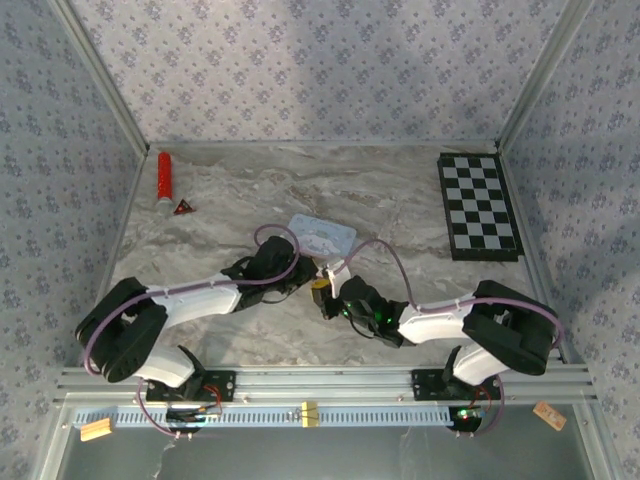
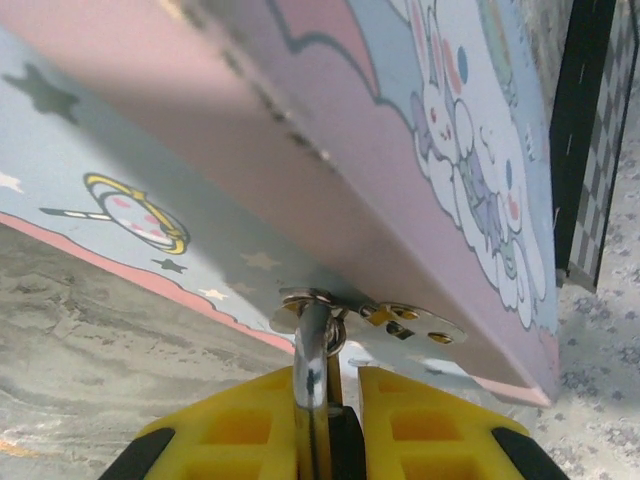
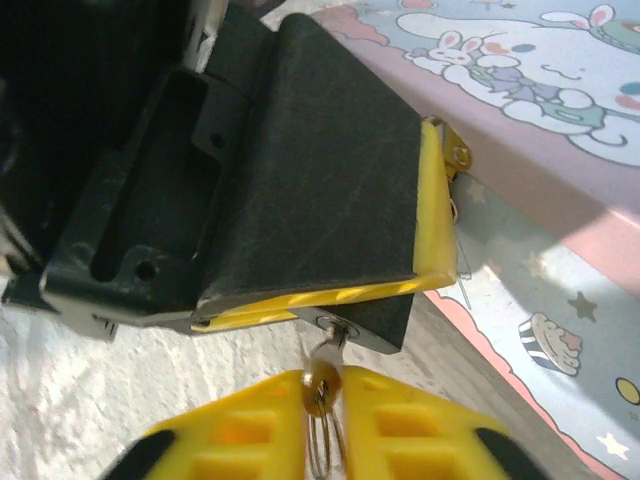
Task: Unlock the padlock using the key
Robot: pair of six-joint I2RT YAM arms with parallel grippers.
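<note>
**Padlock on tin hasp, both grippers meeting at the tin's near edge**

Left gripper [image 2: 338, 400] is pressed together on the padlock [image 2: 312, 350], whose shackle passes through the hasp [image 2: 400, 320] on the tin's [image 1: 322, 237] near side. Just beside it, the right gripper [image 3: 322, 400] pinches the key [image 3: 320, 385], its tip meeting the padlock's underside. Bare table [image 1: 230, 220] lies left of and behind the tin. The checkerboard [image 1: 480, 207] lies well right of the tin at the table's edge; the red tube [image 1: 164, 178] and red triangle [image 1: 183, 207] lie well left, near the wall. Left wrist view gives shackle and hasp. Right wrist view gives the key, its wire ring [image 3: 325, 445] and the left gripper's black finger back. In the top view the padlock is too small to tell.
</note>
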